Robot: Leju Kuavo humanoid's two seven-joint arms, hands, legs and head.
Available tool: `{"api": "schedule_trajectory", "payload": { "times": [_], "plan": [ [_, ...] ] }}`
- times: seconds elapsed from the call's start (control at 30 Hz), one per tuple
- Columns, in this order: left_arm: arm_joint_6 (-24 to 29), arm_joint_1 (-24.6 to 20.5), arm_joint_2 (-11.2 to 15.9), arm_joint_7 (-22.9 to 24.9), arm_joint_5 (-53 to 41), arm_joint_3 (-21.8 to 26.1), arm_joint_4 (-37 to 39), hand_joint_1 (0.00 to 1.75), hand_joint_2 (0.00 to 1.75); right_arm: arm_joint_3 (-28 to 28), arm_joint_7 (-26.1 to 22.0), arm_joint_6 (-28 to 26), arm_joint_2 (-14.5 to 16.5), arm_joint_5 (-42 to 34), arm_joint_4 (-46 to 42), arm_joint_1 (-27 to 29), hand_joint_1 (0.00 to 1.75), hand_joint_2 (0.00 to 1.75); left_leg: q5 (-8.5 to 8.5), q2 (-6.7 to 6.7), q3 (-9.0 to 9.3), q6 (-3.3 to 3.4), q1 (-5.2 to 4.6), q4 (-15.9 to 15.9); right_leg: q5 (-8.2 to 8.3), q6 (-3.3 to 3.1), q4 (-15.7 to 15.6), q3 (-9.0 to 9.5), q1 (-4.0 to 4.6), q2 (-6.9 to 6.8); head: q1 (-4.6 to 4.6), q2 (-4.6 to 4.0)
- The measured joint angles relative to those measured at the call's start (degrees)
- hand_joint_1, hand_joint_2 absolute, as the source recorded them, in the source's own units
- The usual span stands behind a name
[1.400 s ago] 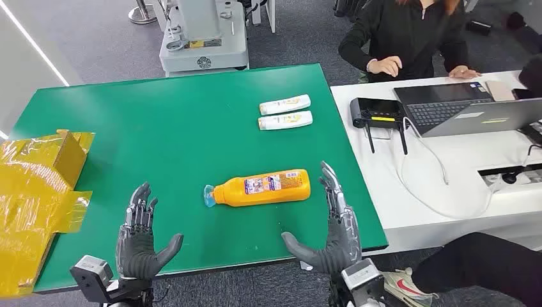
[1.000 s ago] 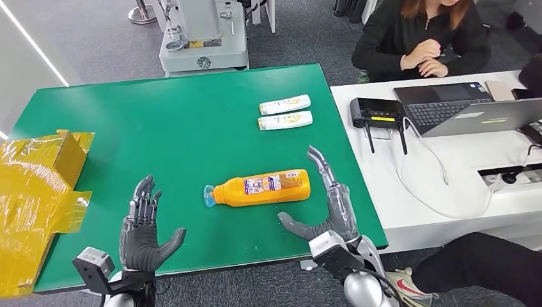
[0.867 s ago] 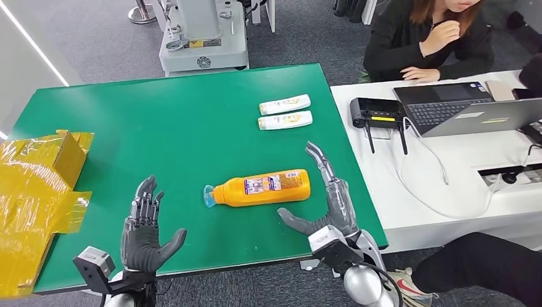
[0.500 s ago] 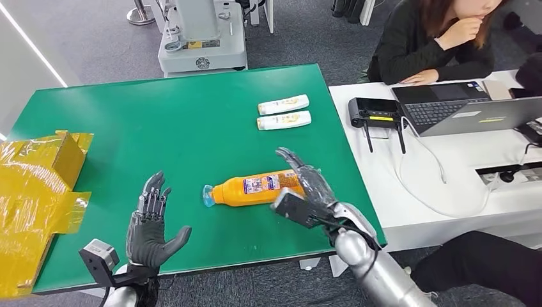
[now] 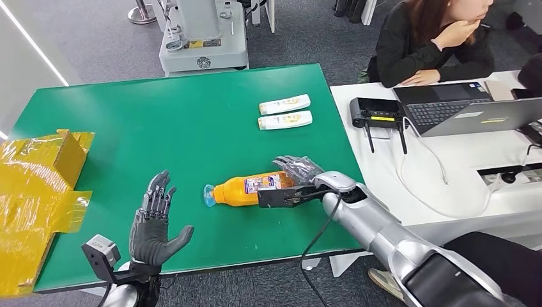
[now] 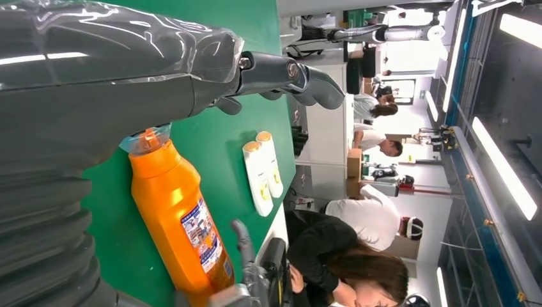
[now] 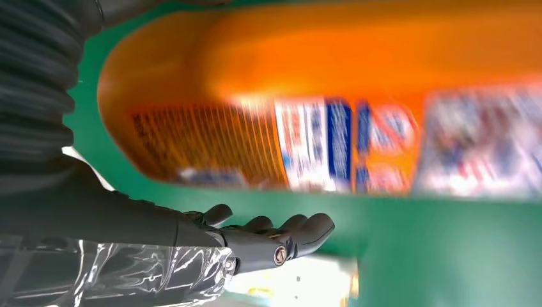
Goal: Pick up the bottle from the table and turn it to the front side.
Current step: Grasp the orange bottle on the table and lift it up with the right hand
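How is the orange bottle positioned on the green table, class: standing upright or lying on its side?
Lying on its side. The orange bottle stretches lengthwise along the green table, blue cap pointing toward the left hand, label facing up.

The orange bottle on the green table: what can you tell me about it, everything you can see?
The bottle is orange, plastic by the look of it, with a pale blue cap and a printed label in blue, white and red. It lies on its side on the green table, cap toward the robot's left. The right hand reaches over its base end, fingers held straight along its far side; they do not grip it yet.
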Motion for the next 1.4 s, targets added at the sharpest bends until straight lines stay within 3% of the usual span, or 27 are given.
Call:
{"api": "schedule_trajectory", "payload": {
  "times": [0.1,0.13,0.23,0.27,0.5,0.97,1.17,1.4],
  "plan": [
    [-0.3,0.1,0.0,0.0,0.2,0.0,0.0,0.0,1.75,3.1,0.1,2.5,0.0,1.2,2.8,-2.3,0.0,1.75,0.0,0.0,0.0,0.0,0.0,0.0,0.0,0.0,0.0,0.0,0.0,0.0,-0.01,0.0],
    [-0.3,0.1,0.0,0.0,0.3,0.0,0.0,0.0,1.75,3.9,0.1,2.9,0.0,1.3,3.4,-2.8,0.19,1.75,0.0,0.0,0.0,0.0,0.0,0.0,0.0,0.0,0.0,0.0,0.0,0.0,-0.01,0.0],
    [-0.2,0.2,0.0,0.4,0.6,0.1,0.0,0.0,1.75,6.0,0.2,4.2,0.1,1.3,5.2,-4.6,1.5,1.75,0.0,0.0,0.0,0.0,0.0,0.0,0.0,0.0,0.0,0.01,0.01,-0.01,-0.01,0.0],
    [-0.1,0.2,0.0,0.6,0.7,0.2,0.0,0.0,1.75,6.6,0.3,4.7,0.2,1.1,5.7,-5.1,1.75,1.75,0.0,0.0,-0.01,0.0,0.0,0.0,0.0,0.0,0.0,0.01,0.01,0.0,-0.01,0.0],
    [0.7,1.6,-0.1,2.0,0.5,1.7,-0.8,0.0,1.75,8.9,-1.0,4.5,1.2,-2.2,8.8,-7.2,1.75,1.75,0.0,0.01,0.0,0.0,0.01,0.0,0.0,0.0,0.0,0.0,0.01,0.0,-0.02,0.0],
    [0.7,3.6,-0.1,2.5,-0.6,2.9,-2.6,0.0,1.75,9.4,-5.6,-4.3,1.3,-11.2,9.4,-4.3,1.75,1.75,0.0,0.0,0.01,0.0,0.01,0.0,0.0,0.0,0.0,0.01,0.02,0.01,-0.01,0.0],
    [2.4,4.4,0.0,1.9,-0.8,2.9,-3.0,0.0,1.75,3.9,-13.3,-9.3,1.3,-26.1,3.1,3.0,1.75,1.75,-0.01,-0.08,-0.06,0.0,0.03,0.0,-0.04,0.02,0.0,-0.03,0.03,-0.09,-0.01,0.0],
    [3.5,4.4,0.3,1.1,-0.3,2.9,-3.0,0.0,1.75,-2.4,-14.6,-14.2,0.5,-34.7,-11.5,15.3,1.75,1.75,-0.06,-0.16,-0.1,0.01,0.02,0.0,-0.13,0.09,0.0,-0.05,0.02,-0.13,-0.01,0.0]
  ]
}}
